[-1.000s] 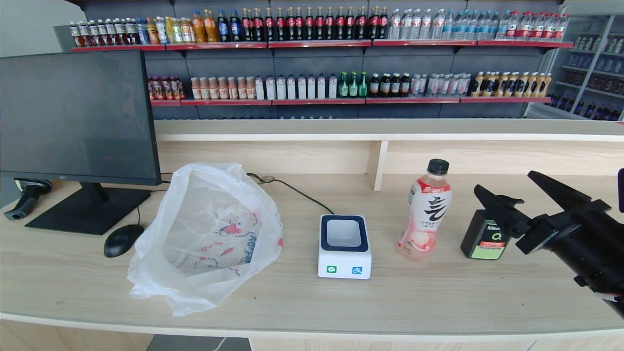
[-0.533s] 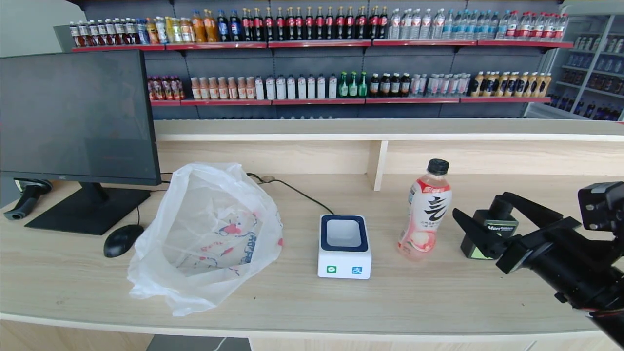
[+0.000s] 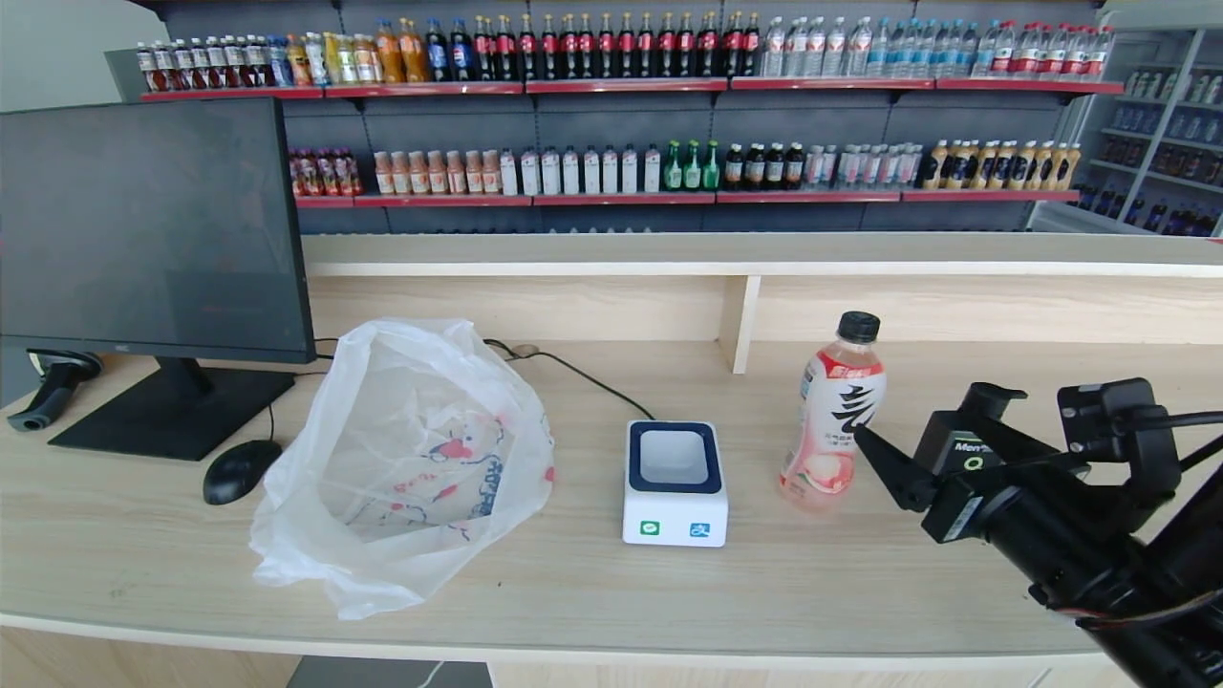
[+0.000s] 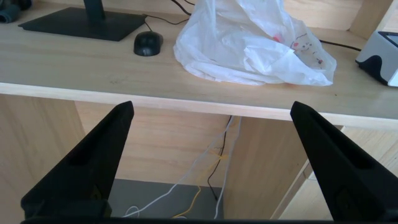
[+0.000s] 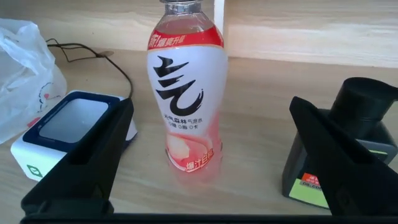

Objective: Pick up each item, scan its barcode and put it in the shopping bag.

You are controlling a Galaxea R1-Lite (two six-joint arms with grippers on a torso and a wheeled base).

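A pink drink bottle (image 3: 833, 411) with a black cap stands upright on the wooden counter (image 3: 611, 592), right of the white barcode scanner (image 3: 675, 483). A small black container (image 3: 958, 451) with a green label stands right of the bottle. My right gripper (image 3: 917, 413) is open, low over the counter, in front of the black container and just right of the bottle. In the right wrist view the bottle (image 5: 186, 93) stands between and beyond the fingertips, untouched. The white plastic shopping bag (image 3: 401, 459) sits open at the left. My left gripper (image 4: 211, 106) is open in front of the counter's front edge.
A monitor (image 3: 153, 220) on a black stand, a mouse (image 3: 239, 470) and a handheld scanner (image 3: 53, 382) stand at the far left. A cable (image 3: 573, 373) runs behind the bag. A raised wooden ledge (image 3: 755, 258) backs the counter, with drink shelves behind it.
My right gripper has swung left and dropped lower, from right of the black container to in front of it, closer to the pink bottle. Nothing else has moved.
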